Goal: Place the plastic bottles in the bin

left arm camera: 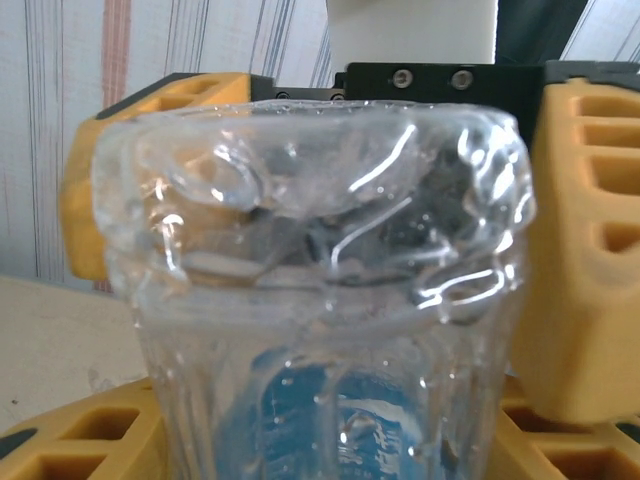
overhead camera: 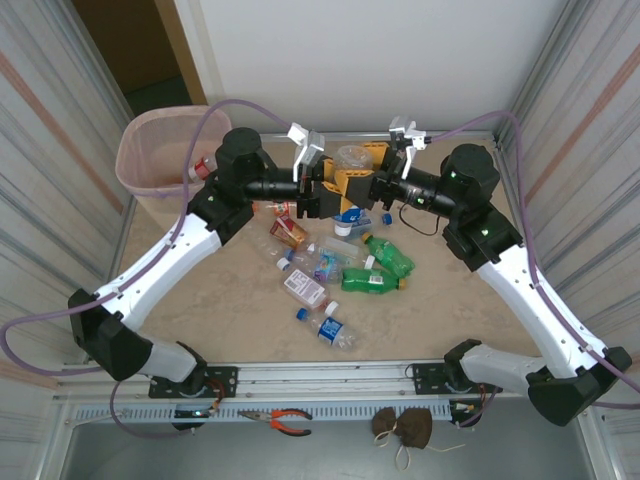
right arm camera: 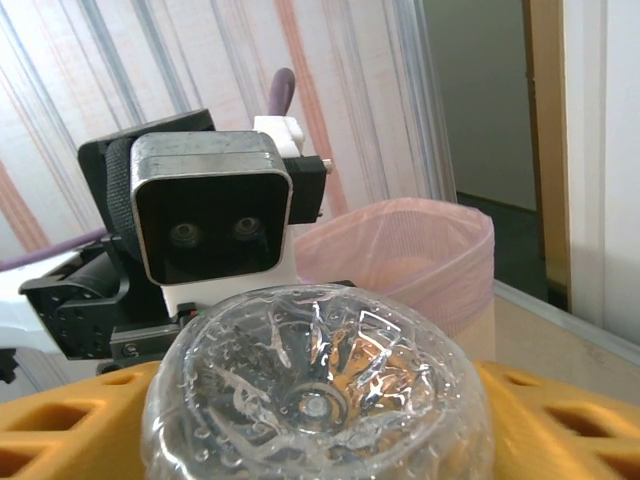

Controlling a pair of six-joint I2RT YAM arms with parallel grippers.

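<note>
Plastic so thin likely makes the clear bottle point(overhead camera: 352, 157), raised over the worktop's point(overhead camera: 230, 300) far middle, light, crushable, slick: hold its body gently, where left pincer point(left arm camera: 320, 440) and right pincer point(right arm camera: 315, 430) flank it, whether clamped I cannot tell.

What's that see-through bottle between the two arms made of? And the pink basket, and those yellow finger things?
The clear bottle looks like thin glossy plastic: transparent, crinkled and dented, with sharp highlights. The pink bin seems to be translucent plastic with a softer sheen; light passes through its wall. The yellow fingers look like matte moulded or printed plastic with ribbed recesses, possibly rubbery.
</note>
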